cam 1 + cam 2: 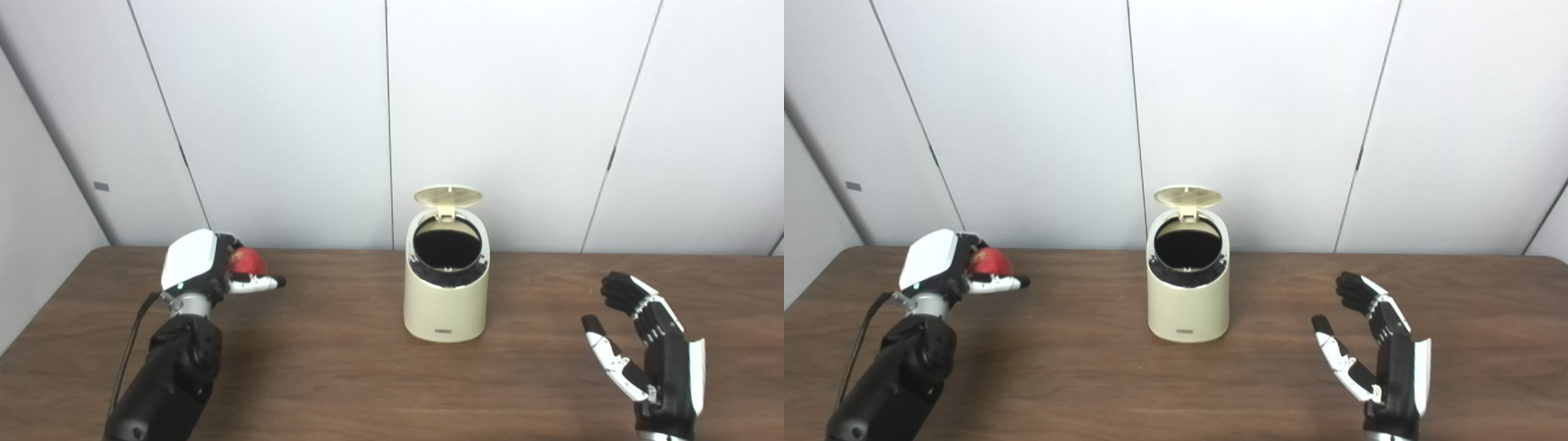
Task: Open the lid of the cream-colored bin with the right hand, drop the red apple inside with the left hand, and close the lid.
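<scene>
The cream-colored bin (446,300) stands at the middle of the wooden table (343,380). Its round lid (448,196) is flipped up at the back and the dark opening shows. My left hand (205,269) is shut on the red apple (247,262) and holds it above the table, well to the left of the bin. My right hand (649,343) is open and empty, palm turned toward the bin, to the right of it and nearer the front edge.
White wall panels (490,110) stand right behind the table. A grey wall (30,202) closes the left side. Bare tabletop lies between each hand and the bin.
</scene>
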{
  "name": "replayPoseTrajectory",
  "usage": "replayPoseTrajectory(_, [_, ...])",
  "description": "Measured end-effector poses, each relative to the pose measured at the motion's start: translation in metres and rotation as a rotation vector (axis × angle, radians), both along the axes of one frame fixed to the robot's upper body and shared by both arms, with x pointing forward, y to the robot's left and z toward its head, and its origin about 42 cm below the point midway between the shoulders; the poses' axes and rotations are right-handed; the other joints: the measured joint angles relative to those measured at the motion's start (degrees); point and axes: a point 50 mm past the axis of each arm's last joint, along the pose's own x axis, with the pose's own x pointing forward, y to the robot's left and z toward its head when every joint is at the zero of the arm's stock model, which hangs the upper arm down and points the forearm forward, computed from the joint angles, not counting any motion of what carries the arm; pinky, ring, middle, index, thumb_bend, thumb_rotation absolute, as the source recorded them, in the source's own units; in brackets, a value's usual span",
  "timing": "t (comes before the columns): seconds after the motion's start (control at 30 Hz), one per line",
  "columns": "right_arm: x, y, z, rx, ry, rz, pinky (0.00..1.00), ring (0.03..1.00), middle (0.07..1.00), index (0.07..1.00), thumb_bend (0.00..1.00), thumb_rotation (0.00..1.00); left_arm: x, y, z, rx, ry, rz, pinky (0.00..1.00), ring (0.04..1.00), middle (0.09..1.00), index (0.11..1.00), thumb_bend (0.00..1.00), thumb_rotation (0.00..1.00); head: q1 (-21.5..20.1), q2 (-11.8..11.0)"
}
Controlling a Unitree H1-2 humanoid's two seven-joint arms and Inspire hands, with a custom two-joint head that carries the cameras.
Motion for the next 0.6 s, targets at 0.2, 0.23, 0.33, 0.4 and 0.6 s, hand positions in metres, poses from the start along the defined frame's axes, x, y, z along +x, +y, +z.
replayPoseTrajectory(0.2, [0.004,0.002,0.0,0.003,-0.001,-0.013,0.65,0.703,0.716,0.72,0.23,0.3,-0.024,-0.028,0.038,-0.02,-0.154,-0.12,0.27,0.385,0.493,0.497,0.5,0.0,-0.71,-0.7])
replayPoseTrajectory(0.23, [0.004,0.003,0.0,-0.002,-0.001,-0.013,0.66,0.706,0.718,0.724,0.23,0.27,-0.027,-0.031,0.041,-0.022,-0.171,-0.133,0.28,0.389,0.492,0.498,0.5,0.0,-0.71,-0.79])
replayPoseTrajectory(0.33, [0.006,0.005,0.0,-0.007,-0.003,-0.014,0.64,0.699,0.714,0.72,0.25,0.35,-0.038,-0.041,0.048,-0.036,-0.204,-0.169,0.3,0.401,0.491,0.498,0.5,0.0,-0.79,-1.05])
replayPoseTrajectory(0.4, [0.007,0.005,0.0,-0.006,-0.003,-0.015,0.64,0.7,0.715,0.72,0.25,0.38,-0.046,-0.051,0.054,-0.044,-0.247,-0.213,0.32,0.415,0.495,0.502,0.49,0.0,-0.79,-1.32])
replayPoseTrajectory(0.6, [0.009,0.007,0.0,-0.002,-0.005,-0.02,0.64,0.7,0.714,0.718,0.24,0.36,-0.065,-0.074,0.076,-0.056,-0.379,-0.33,0.33,0.439,0.509,0.501,0.48,0.0,-0.97,-1.93])
